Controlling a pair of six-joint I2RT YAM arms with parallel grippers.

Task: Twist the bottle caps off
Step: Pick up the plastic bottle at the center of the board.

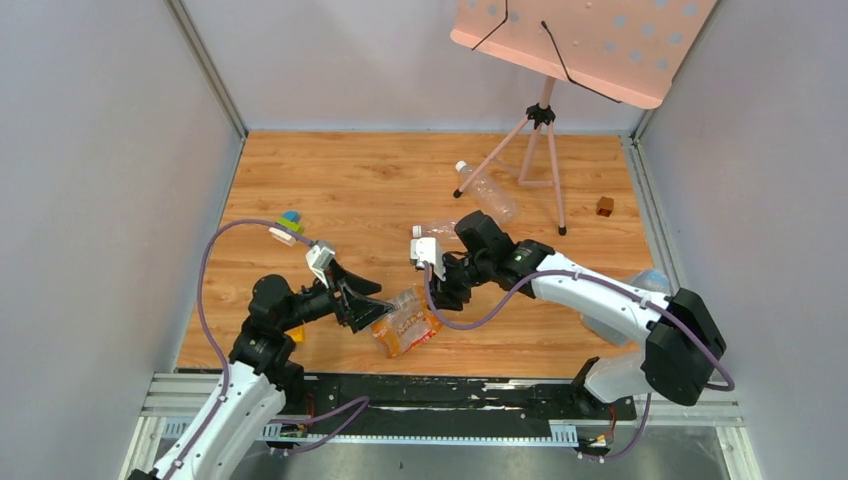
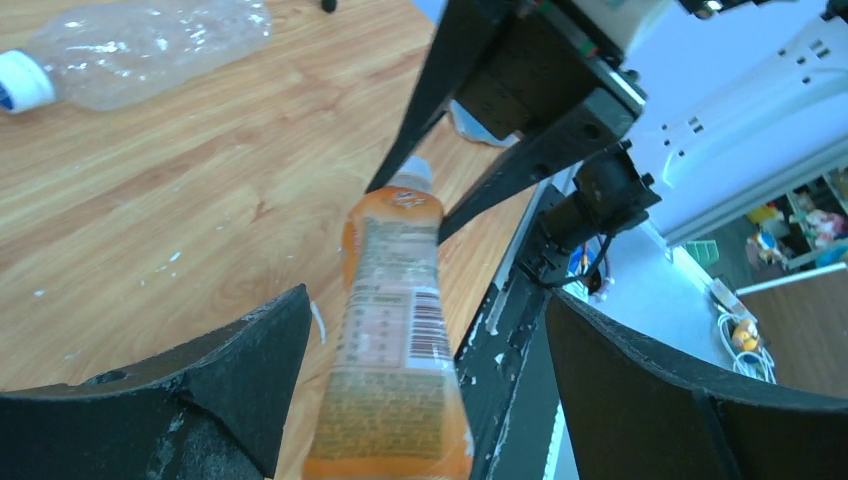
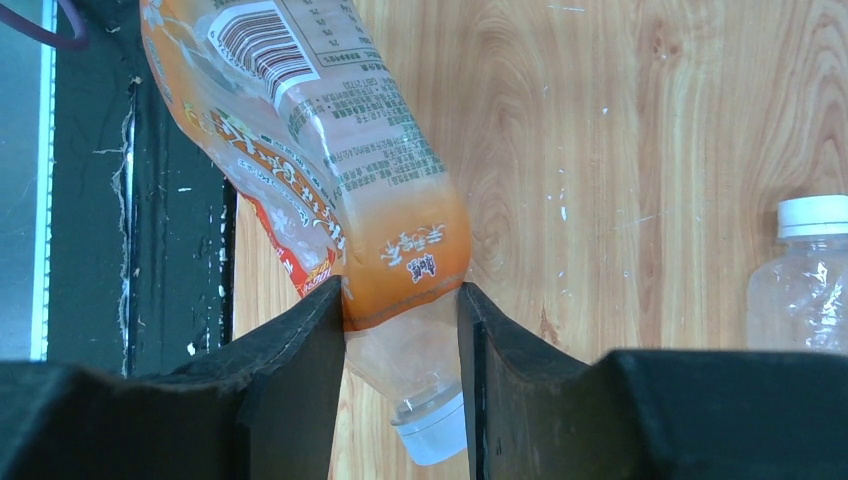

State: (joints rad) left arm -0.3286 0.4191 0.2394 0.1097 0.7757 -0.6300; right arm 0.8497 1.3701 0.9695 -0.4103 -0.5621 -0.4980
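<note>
The right gripper (image 3: 400,300) is clenching its fingers on the shoulder of the orange-labelled bottle (image 3: 330,150), holding it tilted near the front edge of the wooden surface (image 1: 350,180). Its white cap (image 3: 432,435) is sticking out just past the fingertips, with nothing gripping it. The left gripper (image 2: 425,300) is hanging released, its fingers straddling the bottle's base. The thin body is likely to crumple or spin rather than the cap loosening. Overhead I am counting one orange-labelled bottle, two clear bottles (image 1: 487,192) with white caps (image 1: 461,167), and one brown cube (image 1: 605,206).
</note>
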